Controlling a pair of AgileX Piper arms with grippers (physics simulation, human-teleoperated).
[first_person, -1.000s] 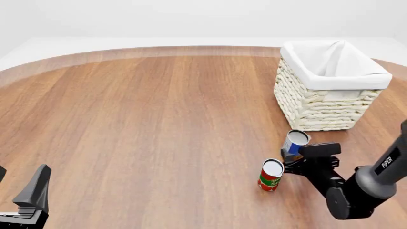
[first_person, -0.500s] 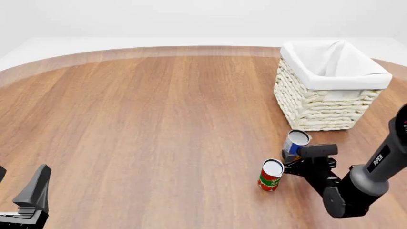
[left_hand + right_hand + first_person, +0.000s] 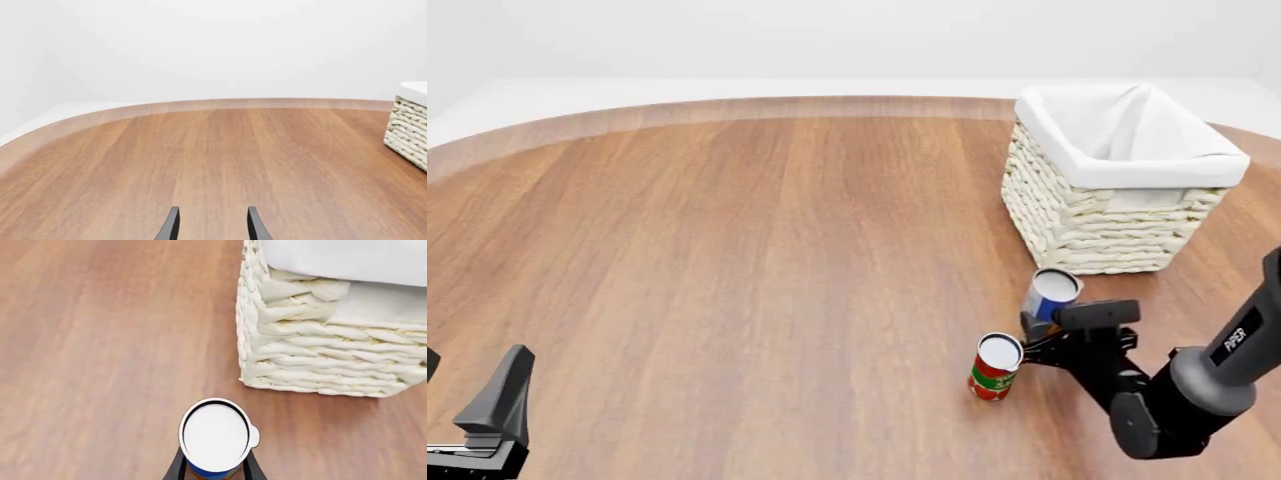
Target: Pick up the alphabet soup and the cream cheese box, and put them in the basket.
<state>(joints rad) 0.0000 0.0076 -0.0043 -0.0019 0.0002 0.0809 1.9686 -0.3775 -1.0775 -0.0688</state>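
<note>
The alphabet soup [image 3: 1050, 293], a blue can with a silver-white top, is tilted just in front of the basket [image 3: 1101, 225]. My right gripper [image 3: 1042, 324] is shut on its lower part. In the right wrist view the can [image 3: 215, 436] sits between the two fingertips of the gripper [image 3: 214, 469], with the basket's woven wall [image 3: 313, 360] close beyond it. My left gripper [image 3: 467, 388] is open and empty at the near left; its fingers [image 3: 169, 226] stand apart over bare wood. The cream cheese box is out of view.
A red and green can [image 3: 994, 367] stands upright just left of my right gripper, close to the held can. The basket's corner shows in the left wrist view [image 3: 408, 131]. The round wooden table's far edge [image 3: 761, 103] curves behind.
My right arm rose a little and came back down; the alphabet soup has shifted slightly up and to the right in the gripper. The left arm has not moved.
</note>
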